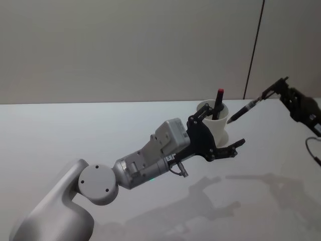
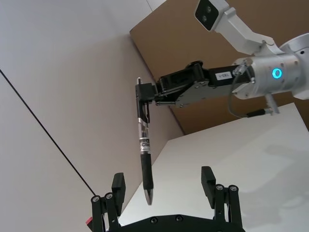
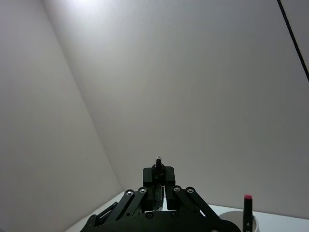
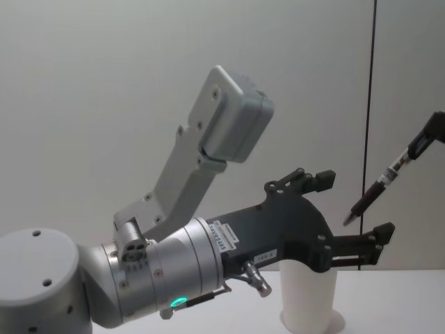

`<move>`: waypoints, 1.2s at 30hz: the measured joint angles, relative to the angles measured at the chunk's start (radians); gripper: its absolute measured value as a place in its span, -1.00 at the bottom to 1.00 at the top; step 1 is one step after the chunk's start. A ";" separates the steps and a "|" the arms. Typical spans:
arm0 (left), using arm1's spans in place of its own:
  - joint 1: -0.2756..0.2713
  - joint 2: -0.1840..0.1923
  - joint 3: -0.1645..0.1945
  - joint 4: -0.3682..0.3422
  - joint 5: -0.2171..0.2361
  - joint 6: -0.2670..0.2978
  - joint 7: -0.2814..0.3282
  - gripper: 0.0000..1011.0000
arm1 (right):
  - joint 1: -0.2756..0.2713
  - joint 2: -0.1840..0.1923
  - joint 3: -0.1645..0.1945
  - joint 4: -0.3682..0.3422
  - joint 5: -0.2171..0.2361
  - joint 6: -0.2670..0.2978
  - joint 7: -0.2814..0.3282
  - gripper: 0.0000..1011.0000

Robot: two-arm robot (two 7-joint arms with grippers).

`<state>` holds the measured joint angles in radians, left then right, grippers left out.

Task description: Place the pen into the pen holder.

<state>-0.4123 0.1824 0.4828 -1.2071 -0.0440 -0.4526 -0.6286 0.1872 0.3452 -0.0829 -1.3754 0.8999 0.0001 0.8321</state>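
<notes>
Tabletop [image 1: 75, 135]: white, plain, running back to a grey wall; carries the cup toward its far edge, right of centre.

Left arm: grey and silver, reaching diagonally across the tabletop toward the far right. Left gripper [image 1: 220, 135], black: fingers spread wide to one side of the cup, apparently without touching it, and holding nothing. Chest view shows the upper finger above rim height and the lower finger [image 4: 372, 236] level with the cup's top.

Right arm: enters from the right edge, raised above the tabletop. Right gripper [image 2: 150, 96]: closed narrowly on the upper part of the pen, near its clip end.

Pen holder [image 1: 216, 128]: white paper cup, upright, on the tabletop near the far edge, beyond the left gripper. Already contains one dark marker [image 1: 218, 103] with a red cap, leaning against the rim.

Pen [image 1: 244, 111]: black, printed label on the barrel, held in the air and slanted, tip lowest. Tip lies just beside the cup's rim on the right, not yet over the mouth.

Step in hand, judged: carrying the pen to the cup. Next move calls for bringing the tip over the opening, clear of the marker and the left finger, tilting more upright, lowering, then releasing.
</notes>
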 joint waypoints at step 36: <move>0.000 0.000 0.000 0.000 0.000 0.000 0.000 0.98 | 0.374 -0.030 -0.058 0.357 -0.339 -0.056 0.041 -0.75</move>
<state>-0.4123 0.1825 0.4827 -1.2071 -0.0440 -0.4527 -0.6286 0.5609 0.3148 -0.1413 -1.0181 0.5608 -0.0558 0.8728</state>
